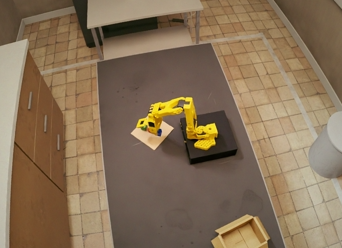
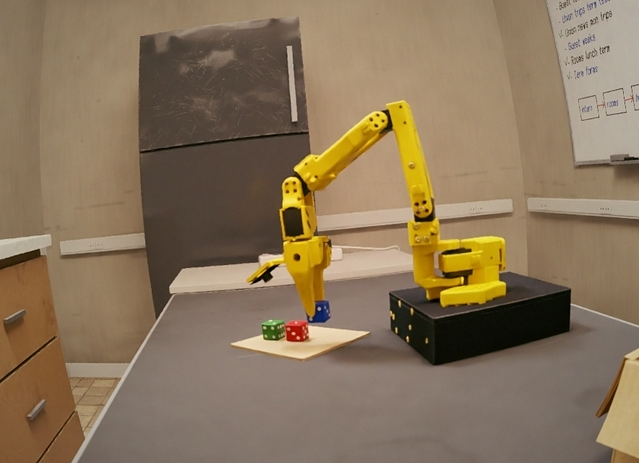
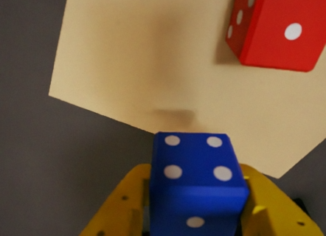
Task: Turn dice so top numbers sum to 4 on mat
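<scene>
My gripper (image 2: 316,310) is shut on the blue die (image 2: 321,311) and holds it a little above the tan mat (image 2: 301,342). In the wrist view the blue die (image 3: 199,175) shows a four-pip face toward the mat and a face with one visible pip toward the camera. The red die (image 2: 296,331) sits flat on the mat with one pip on top, as the wrist view (image 3: 278,29) shows. The green die (image 2: 272,329) sits flat on the mat just left of the red one. In the overhead view the gripper (image 1: 154,130) hangs over the mat (image 1: 152,134) and partly hides the dice.
The arm's black base block (image 2: 480,321) stands to the right of the mat. An open cardboard box (image 1: 241,233) sits at the table's near right corner. A wooden cabinet (image 2: 25,339) stands left of the table.
</scene>
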`<state>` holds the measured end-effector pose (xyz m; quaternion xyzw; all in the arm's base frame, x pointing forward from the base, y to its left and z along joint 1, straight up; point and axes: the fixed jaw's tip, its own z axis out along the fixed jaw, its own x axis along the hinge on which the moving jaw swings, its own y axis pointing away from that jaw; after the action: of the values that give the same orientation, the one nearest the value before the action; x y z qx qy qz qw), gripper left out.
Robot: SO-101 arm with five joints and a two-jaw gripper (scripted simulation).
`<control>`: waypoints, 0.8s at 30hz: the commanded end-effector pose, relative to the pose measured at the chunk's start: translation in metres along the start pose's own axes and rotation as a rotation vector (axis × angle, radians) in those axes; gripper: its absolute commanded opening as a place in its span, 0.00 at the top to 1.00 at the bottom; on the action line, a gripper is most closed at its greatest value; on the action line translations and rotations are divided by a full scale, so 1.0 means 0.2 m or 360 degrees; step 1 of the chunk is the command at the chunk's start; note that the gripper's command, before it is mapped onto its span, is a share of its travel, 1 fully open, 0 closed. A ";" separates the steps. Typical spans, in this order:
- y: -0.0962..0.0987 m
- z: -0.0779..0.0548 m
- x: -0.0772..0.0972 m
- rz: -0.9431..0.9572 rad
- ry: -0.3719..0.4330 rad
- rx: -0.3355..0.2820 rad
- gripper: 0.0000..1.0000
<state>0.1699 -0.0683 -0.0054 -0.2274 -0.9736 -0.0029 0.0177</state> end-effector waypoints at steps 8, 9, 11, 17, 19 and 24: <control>-0.10 -0.01 0.02 0.0171 -0.0037 -0.0008 1.00; -0.10 -0.01 0.02 0.0171 -0.0037 -0.0008 1.00; -0.12 -0.03 0.01 0.0164 -0.0081 -0.0006 1.00; -0.12 -0.03 0.01 0.0164 -0.0081 -0.0006 1.00; -0.12 -0.03 0.01 0.0164 -0.0081 -0.0006 1.00; -0.12 -0.03 0.01 0.0164 -0.0081 -0.0006 1.00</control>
<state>0.1579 -0.0871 -0.0016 -0.2794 -0.9602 0.0008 -0.0010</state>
